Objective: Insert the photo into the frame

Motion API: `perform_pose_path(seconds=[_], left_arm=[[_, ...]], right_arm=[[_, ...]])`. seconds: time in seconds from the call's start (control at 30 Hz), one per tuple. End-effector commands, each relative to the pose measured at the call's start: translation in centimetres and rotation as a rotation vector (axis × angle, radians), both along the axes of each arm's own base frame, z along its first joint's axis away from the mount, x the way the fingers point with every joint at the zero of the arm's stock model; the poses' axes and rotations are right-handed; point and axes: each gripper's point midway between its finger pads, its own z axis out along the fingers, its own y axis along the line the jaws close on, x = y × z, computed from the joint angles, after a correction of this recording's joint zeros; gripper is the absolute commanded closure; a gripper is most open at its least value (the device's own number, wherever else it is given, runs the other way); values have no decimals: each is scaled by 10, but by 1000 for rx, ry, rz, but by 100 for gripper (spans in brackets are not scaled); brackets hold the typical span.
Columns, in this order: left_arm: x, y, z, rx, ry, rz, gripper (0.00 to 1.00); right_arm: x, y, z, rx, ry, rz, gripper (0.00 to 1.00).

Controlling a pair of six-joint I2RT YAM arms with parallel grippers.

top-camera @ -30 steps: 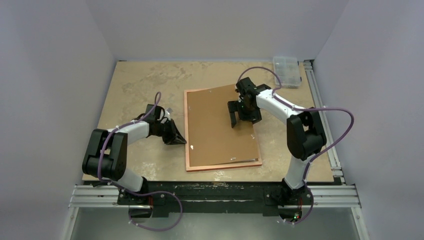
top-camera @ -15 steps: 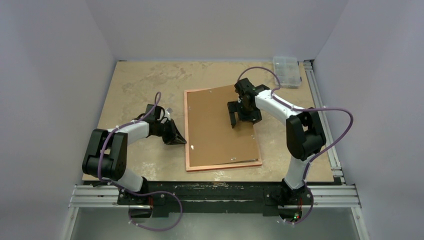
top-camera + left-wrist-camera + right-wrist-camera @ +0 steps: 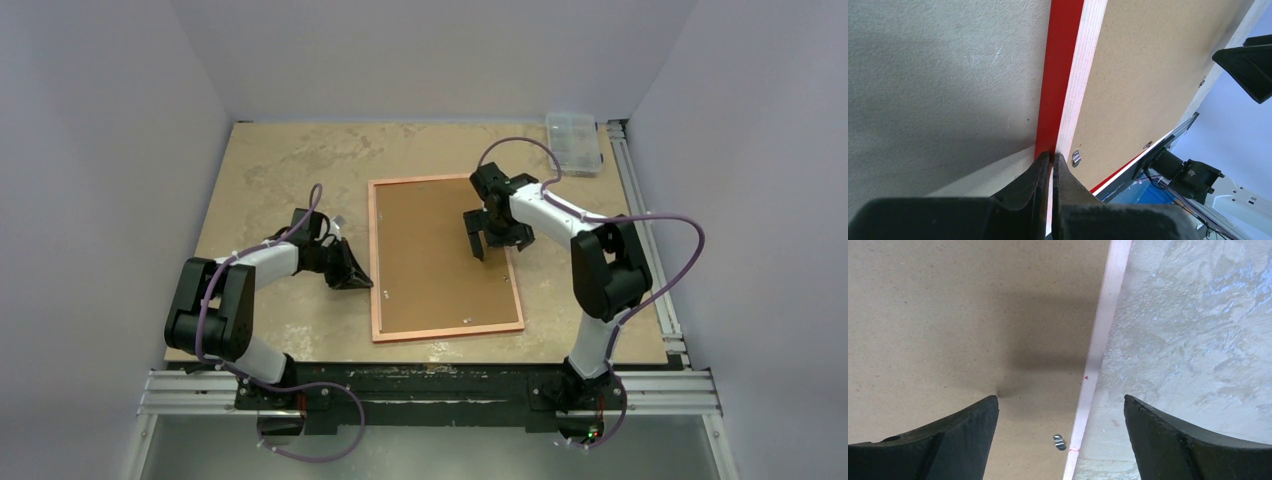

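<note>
The frame (image 3: 373, 262) lies face down mid-table, copper-brown rim up, with the plain brown backing board (image 3: 432, 262) lying square inside it. The photo is not in view. My left gripper (image 3: 360, 281) is shut, its tips against the frame's left edge. In the left wrist view the shut tips (image 3: 1052, 158) meet the frame's red side (image 3: 1060, 70) beside the board (image 3: 1153, 70). My right gripper (image 3: 498, 243) is open and empty over the frame's right edge. In the right wrist view (image 3: 1060, 412) one finger is over the board (image 3: 948, 315), the other over the table, and the rim (image 3: 1099, 345) runs between.
A clear plastic box (image 3: 574, 142) stands at the back right corner. A metal rail (image 3: 645, 230) runs along the table's right side. Small metal tabs (image 3: 1058, 442) sit on the board near the rim. Walls close in on the left, back and right.
The backing board, earlier skewed and overhanging the frame's back edge, now lies square within the rim. My right gripper has shifted slightly right. The left arm has not moved.
</note>
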Motion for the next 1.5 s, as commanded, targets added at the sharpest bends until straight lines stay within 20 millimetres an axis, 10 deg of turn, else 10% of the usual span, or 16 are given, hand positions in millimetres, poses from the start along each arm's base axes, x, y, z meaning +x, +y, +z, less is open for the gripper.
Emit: perform_pose_path(seconds=[0.0, 0.97, 1.47], left_arm=[[-1, 17, -28, 136, 15, 10, 100], [-2, 15, -27, 128, 13, 5, 100], [-1, 15, -26, 127, 11, 6, 100]], right_arm=[[3, 14, 17, 69, -52, 52, 8], [-9, 34, -26, 204, 31, 3, 28], [-33, 83, -17, 606, 154, 4, 27]])
